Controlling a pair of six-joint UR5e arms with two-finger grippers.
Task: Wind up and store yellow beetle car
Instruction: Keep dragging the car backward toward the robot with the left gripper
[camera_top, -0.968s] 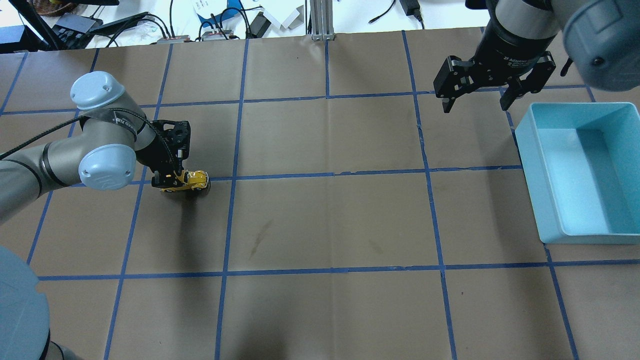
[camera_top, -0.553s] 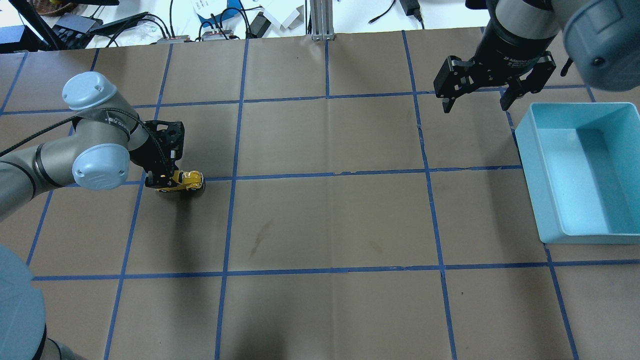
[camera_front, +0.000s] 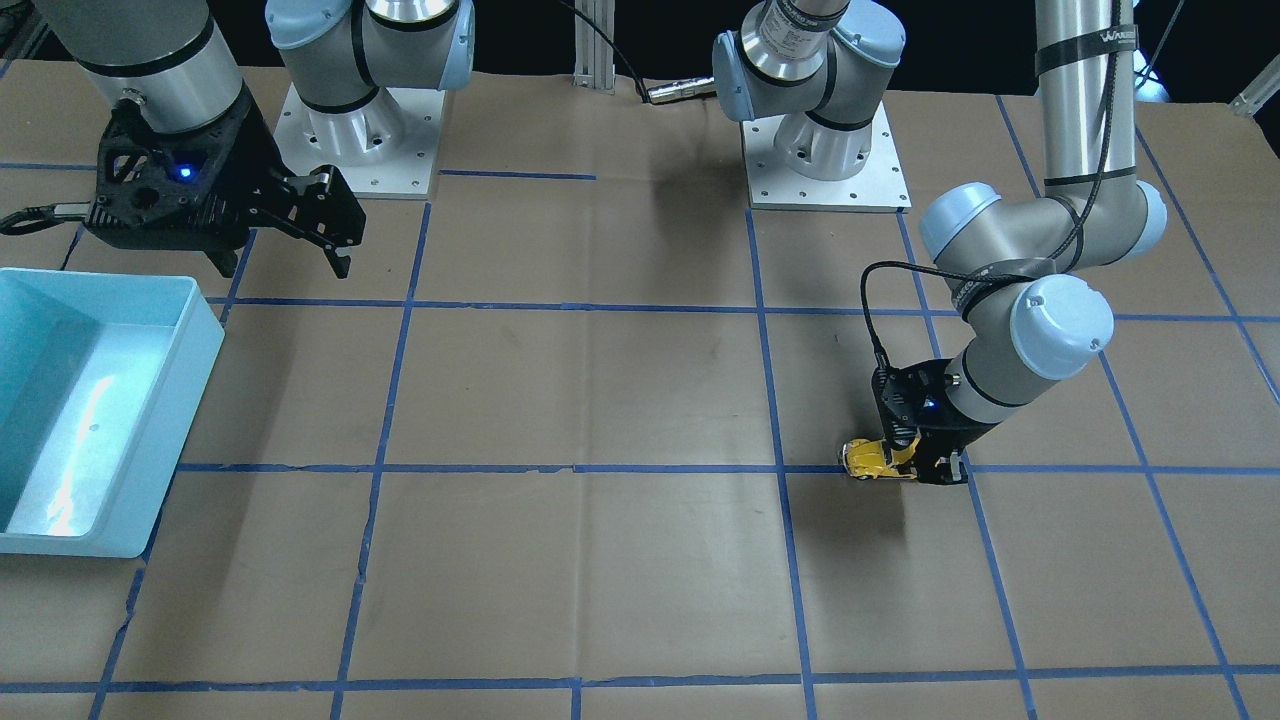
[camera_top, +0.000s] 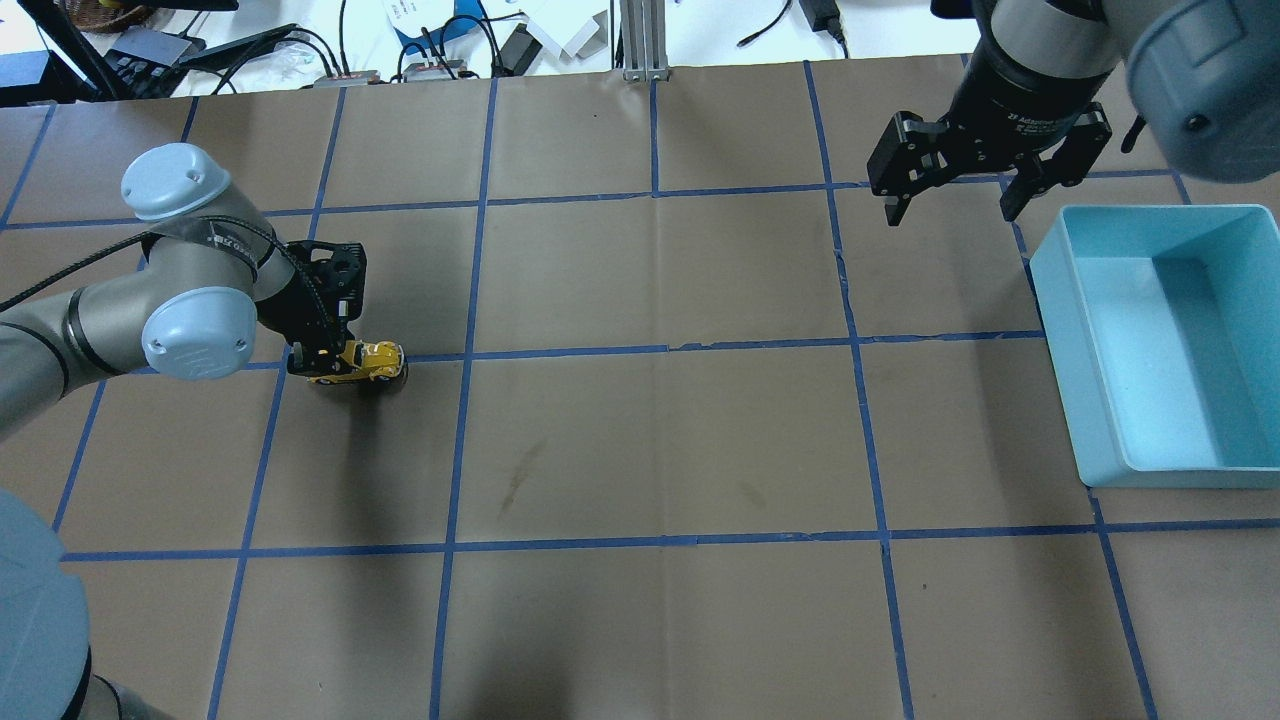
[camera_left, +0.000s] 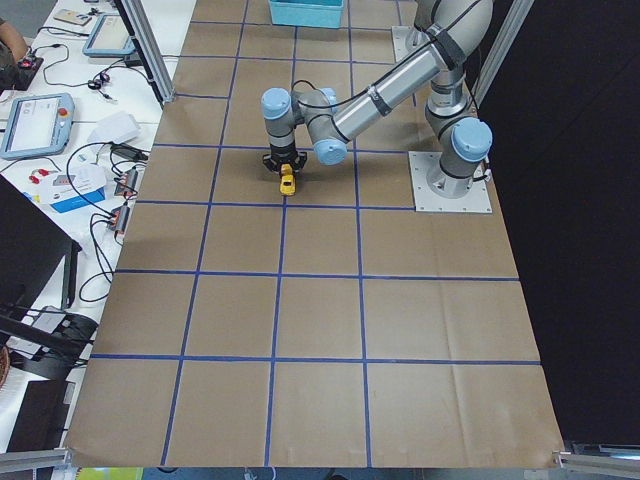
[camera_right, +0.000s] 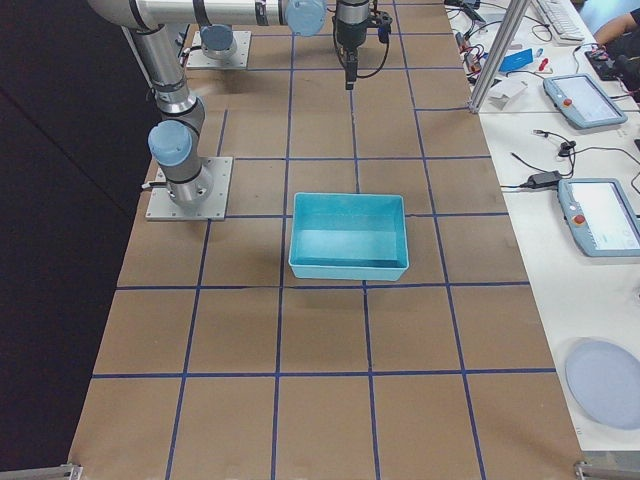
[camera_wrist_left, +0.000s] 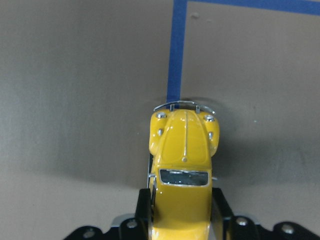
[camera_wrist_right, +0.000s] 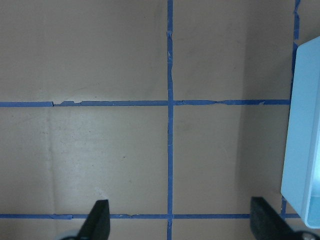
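Left gripper (camera_top: 320, 363) clenched on yellow beetle car (camera_top: 376, 358), left side; right gripper (camera_top: 951, 213) spread wide, empty, far right.

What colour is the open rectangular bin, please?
The rectangular plastic bin is light turquoise, clearest in the overhead view.

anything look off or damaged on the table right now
Nothing serious. The yellow beetle car sits upright, gripped squarely by the left gripper. Only wear shows: a chipped blue tape line and a dark smudge on the brown paper.
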